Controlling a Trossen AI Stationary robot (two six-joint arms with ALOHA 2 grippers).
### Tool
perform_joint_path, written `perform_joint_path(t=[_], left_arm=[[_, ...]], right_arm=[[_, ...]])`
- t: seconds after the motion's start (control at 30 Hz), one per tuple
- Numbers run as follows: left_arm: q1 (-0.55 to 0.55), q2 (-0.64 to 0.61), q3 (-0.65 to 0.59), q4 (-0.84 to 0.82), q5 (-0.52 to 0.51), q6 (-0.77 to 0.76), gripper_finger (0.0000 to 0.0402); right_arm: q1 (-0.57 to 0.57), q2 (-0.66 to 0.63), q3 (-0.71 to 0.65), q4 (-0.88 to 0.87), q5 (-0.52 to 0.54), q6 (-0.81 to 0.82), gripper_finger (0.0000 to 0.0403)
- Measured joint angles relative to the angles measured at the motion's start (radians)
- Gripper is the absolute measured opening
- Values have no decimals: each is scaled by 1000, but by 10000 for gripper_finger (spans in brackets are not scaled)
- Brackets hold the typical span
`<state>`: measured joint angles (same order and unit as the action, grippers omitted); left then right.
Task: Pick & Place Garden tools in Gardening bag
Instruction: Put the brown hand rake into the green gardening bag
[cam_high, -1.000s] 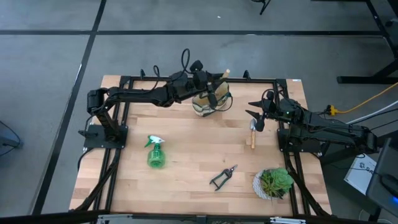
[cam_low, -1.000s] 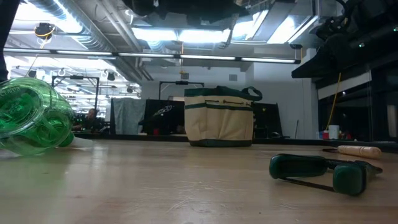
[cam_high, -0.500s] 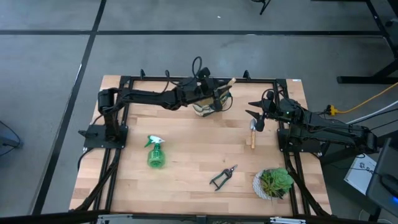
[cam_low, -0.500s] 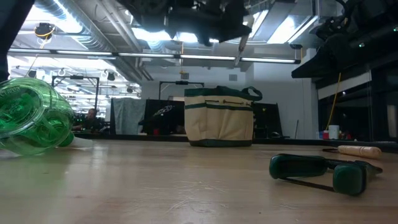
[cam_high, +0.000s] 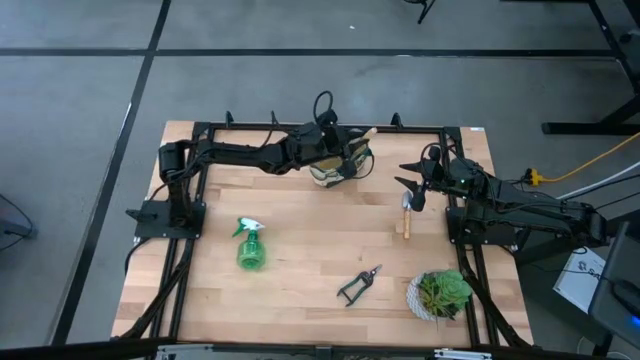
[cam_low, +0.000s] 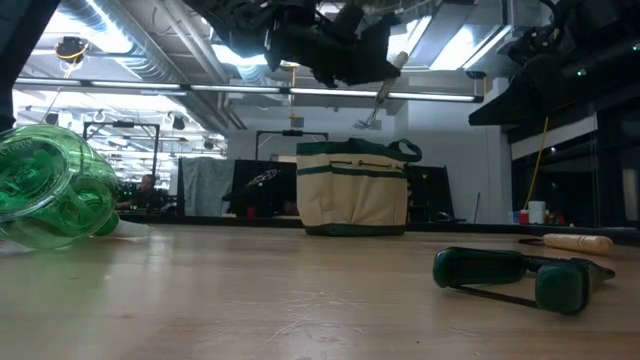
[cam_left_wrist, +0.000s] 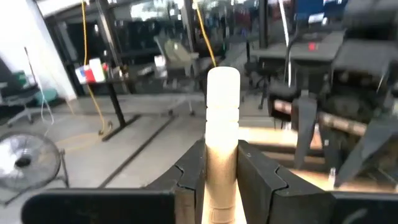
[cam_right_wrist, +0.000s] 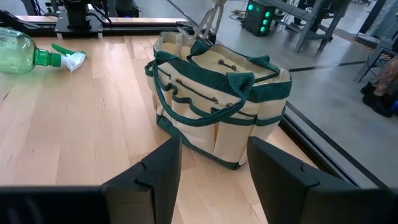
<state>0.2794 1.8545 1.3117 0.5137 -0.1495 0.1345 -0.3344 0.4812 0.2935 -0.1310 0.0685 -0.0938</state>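
The left gripper (cam_high: 347, 152) hangs over the bag (cam_right_wrist: 214, 112) at the tabletop's (cam_high: 300, 250) far edge, jaws clenched on the rake's (cam_low: 380, 92) wooden handle, likely light, stiff and best held mid-handle; the right gripper (cam_high: 413, 183) waits, jaws released

text: none legible | labels: none | signs: none (all views checked)
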Motion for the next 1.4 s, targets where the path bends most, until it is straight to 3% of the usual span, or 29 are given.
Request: perform_joint_path(t=[0.27,0.63,1.23,1.4], left_arm=[[0,0,0,-39,-28,-25,63],[2,0,0,-163,-141,-58,63],[32,0,0,-316,-137,-201,63],[21,2,0,-261,-112,-193,63]], right_arm=[[0,0,0,0,0,0,185],[0,0,0,0,0,0,185],[0,0,0,0,0,0,186],[0,0,0,0,0,0,186]])
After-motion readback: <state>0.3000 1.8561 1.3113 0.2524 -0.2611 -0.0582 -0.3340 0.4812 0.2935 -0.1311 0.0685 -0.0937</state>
